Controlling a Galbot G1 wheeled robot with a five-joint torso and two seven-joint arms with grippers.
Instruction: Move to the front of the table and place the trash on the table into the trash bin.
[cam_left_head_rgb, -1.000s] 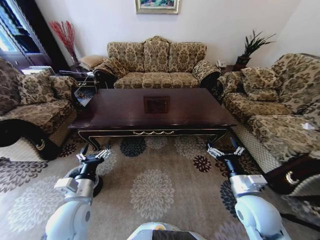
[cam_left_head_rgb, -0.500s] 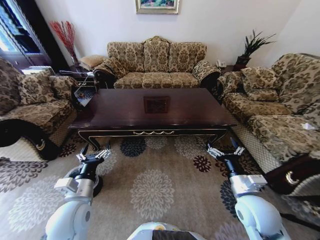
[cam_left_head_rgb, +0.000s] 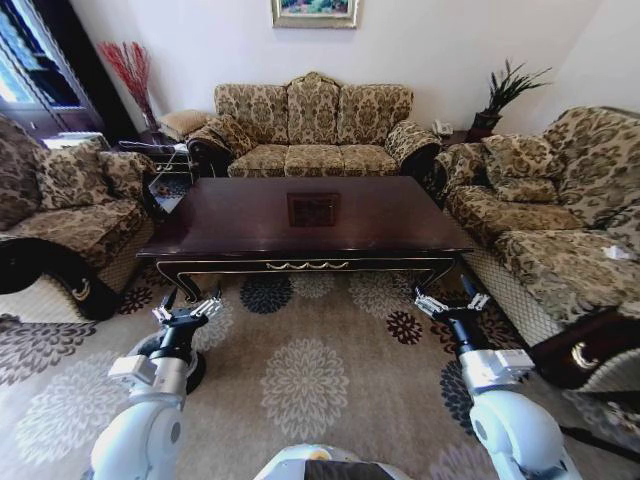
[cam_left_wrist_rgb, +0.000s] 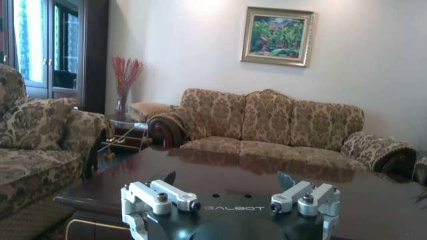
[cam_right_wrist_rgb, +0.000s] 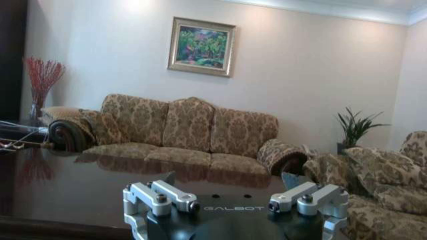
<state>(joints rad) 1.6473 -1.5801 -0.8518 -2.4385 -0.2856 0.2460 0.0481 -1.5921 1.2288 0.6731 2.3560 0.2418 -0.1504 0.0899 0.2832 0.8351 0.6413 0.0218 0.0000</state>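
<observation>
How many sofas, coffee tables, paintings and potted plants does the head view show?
Sofas: 3
Coffee table: 1
Painting: 1
Potted plant: 1
Total: 6

Left hand (cam_left_head_rgb: 187, 311), right hand (cam_left_head_rgb: 450, 303) forward, low, fingers spread.

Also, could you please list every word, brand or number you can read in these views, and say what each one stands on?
"GALBOT": on the dark faceplate of the left gripper, between its open fingers.
"GALBOT": on the same plate of the right gripper, also open.
The framed painting carries no text I can make out.
</observation>
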